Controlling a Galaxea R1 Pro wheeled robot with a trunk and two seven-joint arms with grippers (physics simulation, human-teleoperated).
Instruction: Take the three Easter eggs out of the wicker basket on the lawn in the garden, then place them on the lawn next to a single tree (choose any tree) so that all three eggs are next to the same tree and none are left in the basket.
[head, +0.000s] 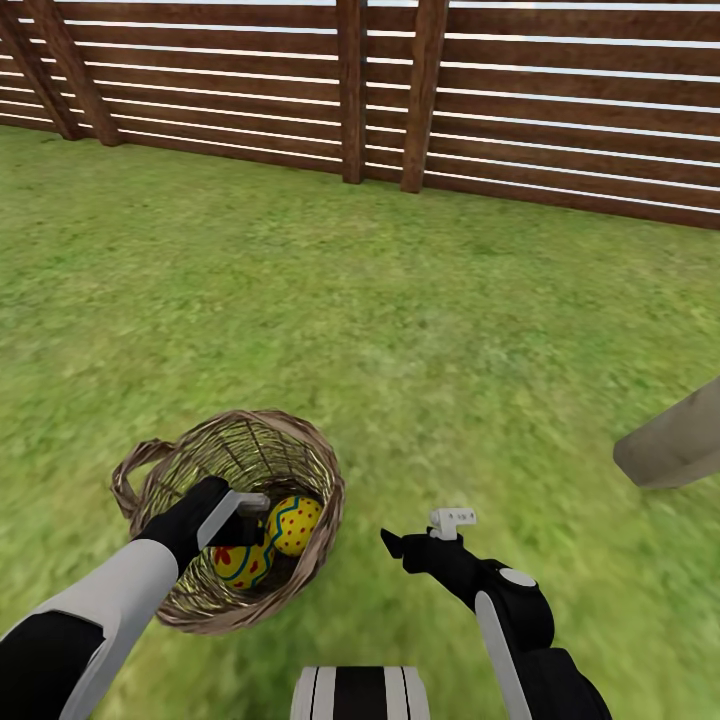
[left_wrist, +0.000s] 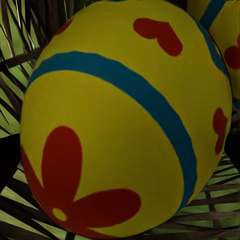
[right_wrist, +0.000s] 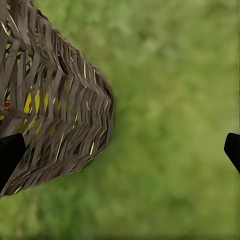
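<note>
I'm reaching my left gripper (head: 243, 522) into the wicker basket (head: 300, 580), jaws spread around the flower egg (left_wrist: 125, 120), not yet clamped; closing comes next, I reckon

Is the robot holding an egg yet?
Cannot tell. The left gripper is down in the basket around the flower egg; the right gripper holds nothing.

Mottled green grass (head: 420, 330) spreads flat and wide under even daylight. Along the far side runs a brown fence (head: 560, 110) of horizontal wooden slats with upright posts; pale light shows through the gaps between the slats.
</note>
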